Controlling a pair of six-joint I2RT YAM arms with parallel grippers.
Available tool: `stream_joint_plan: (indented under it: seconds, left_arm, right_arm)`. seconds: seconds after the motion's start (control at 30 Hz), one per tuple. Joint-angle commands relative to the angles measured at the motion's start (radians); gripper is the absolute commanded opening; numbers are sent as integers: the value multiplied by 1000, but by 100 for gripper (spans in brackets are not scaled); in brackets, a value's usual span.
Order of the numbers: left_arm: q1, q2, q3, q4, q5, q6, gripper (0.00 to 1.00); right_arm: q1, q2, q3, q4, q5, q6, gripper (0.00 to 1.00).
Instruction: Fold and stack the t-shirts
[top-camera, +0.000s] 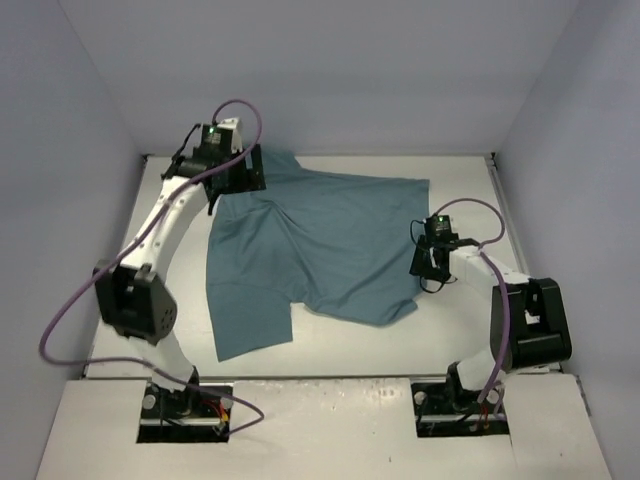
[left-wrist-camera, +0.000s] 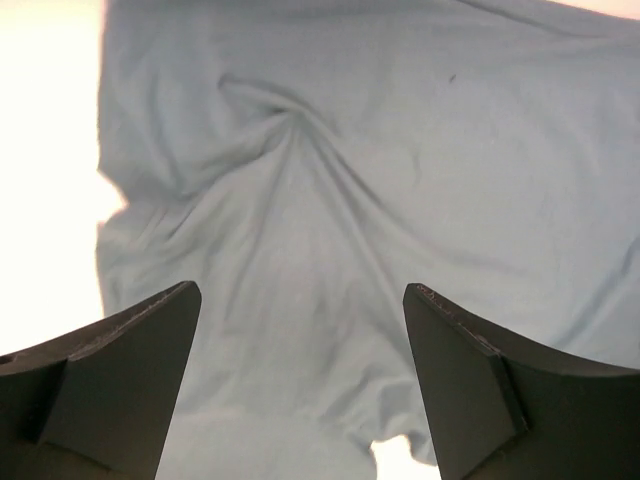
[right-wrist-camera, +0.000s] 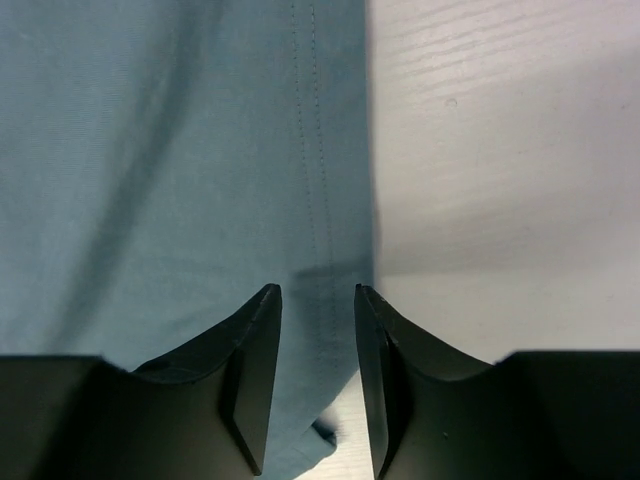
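We are barely beginning: the teal t-shirt (top-camera: 320, 250) is lying rumpled and unfolded on the bench (top-camera: 350, 347), directly beneath our wide-open left end effector (left-wrist-camera: 300, 292), while our narrowed right end effector (right-wrist-camera: 318, 290) is straddling its hem (right-wrist-camera: 316, 190), gripping or not we cannot tell.

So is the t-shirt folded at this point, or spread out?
Spread out, not folded: the t-shirt lies opened wide across the table, rumpled, with creases bunched near its far left corner and no neat fold showing.

Soft even overhead light; left wrist view overexposed, table (left-wrist-camera: 40, 150) blown white
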Motion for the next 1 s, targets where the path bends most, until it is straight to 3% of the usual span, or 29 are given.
stream_joint_plan:
  seconds: [0.0, 0.17, 0.47, 0.7, 0.97]
  left_arm:
    - [5, -27, -218, 2, -49, 22, 81]
    - [8, -23, -329, 58, -63, 25, 81]
    - [18, 141, -312, 66, -40, -10, 81]
    - [20, 259, -232, 65, -33, -48, 81]
    - [28, 400, -32, 60, 3, -73, 81]
  right_arm:
    - [29, 69, 87, 23, 24, -70, 31]
    - [90, 90, 128, 40, 32, -113, 30]
    - [33, 226, 148, 47, 75, -90, 31]
    - [-97, 352, 285, 44, 134, -87, 30]
    - [-141, 466, 511, 41, 164, -84, 30]
